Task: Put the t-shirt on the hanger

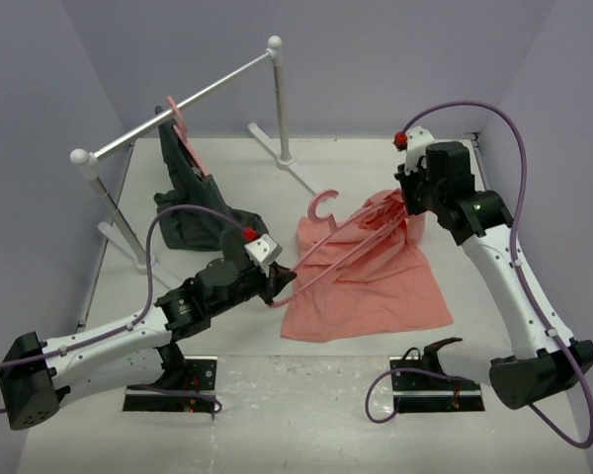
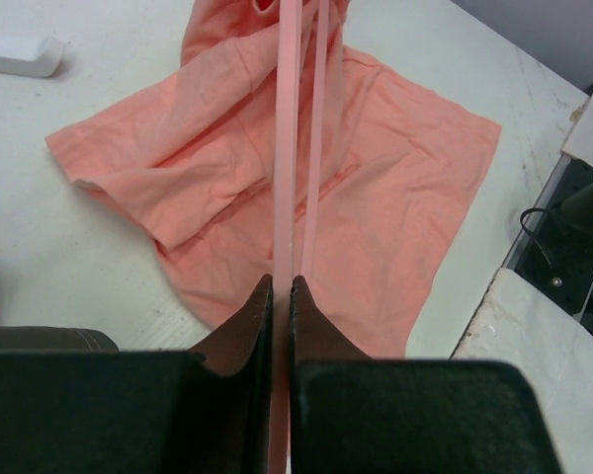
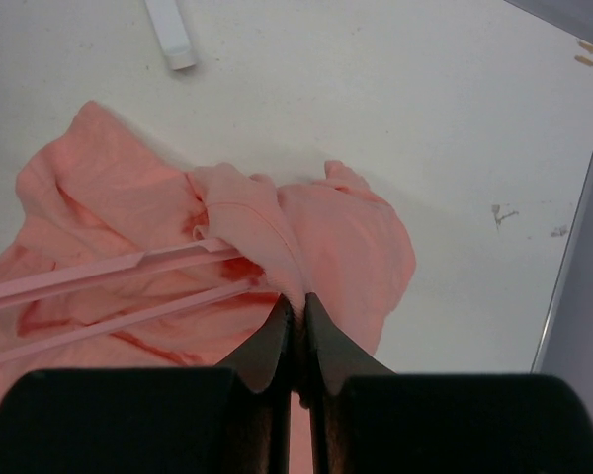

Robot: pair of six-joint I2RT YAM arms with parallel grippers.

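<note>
A salmon-pink t-shirt (image 1: 371, 281) lies crumpled on the white table, also in the left wrist view (image 2: 237, 188) and the right wrist view (image 3: 336, 237). The thin pink hanger (image 1: 351, 237) slants over it, its hook (image 1: 322, 205) free at the shirt's upper left and its right end inside the fabric. My left gripper (image 1: 280, 281) is shut on the hanger's lower left end (image 2: 287, 197). My right gripper (image 1: 407, 202) is shut on a bunched fold of the shirt's neckline (image 3: 267, 232) and holds it lifted. The hanger's bars (image 3: 109, 272) enter the cloth there.
A white garment rail (image 1: 193, 99) on white feet stands at the back left. A second pink hanger with a dark grey garment (image 1: 193, 193) hangs from it and trails onto the table. Black base plates with cables (image 1: 430, 390) lie at the near edge.
</note>
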